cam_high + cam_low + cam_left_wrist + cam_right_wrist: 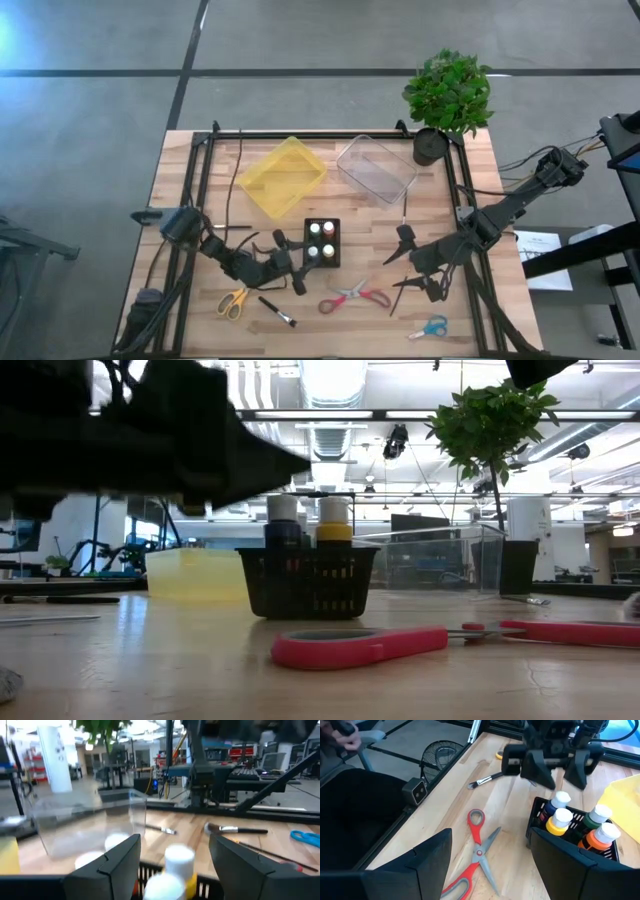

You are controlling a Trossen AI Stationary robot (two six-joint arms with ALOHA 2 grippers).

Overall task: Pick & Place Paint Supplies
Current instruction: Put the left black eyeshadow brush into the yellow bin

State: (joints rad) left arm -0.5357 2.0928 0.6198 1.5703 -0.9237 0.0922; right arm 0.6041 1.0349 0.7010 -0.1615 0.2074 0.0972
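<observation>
On the paint bottles (580, 827), no legible labels.

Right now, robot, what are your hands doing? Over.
Left gripper open beside the bottle basket, holding nothing. Right gripper open, waiting above red scissors. Four bottles in basket. Nothing blocking.

Red scissors (354, 296), yellow bin (282, 176), black basket (322, 243), perhaps blue scissors (430, 327).
</observation>
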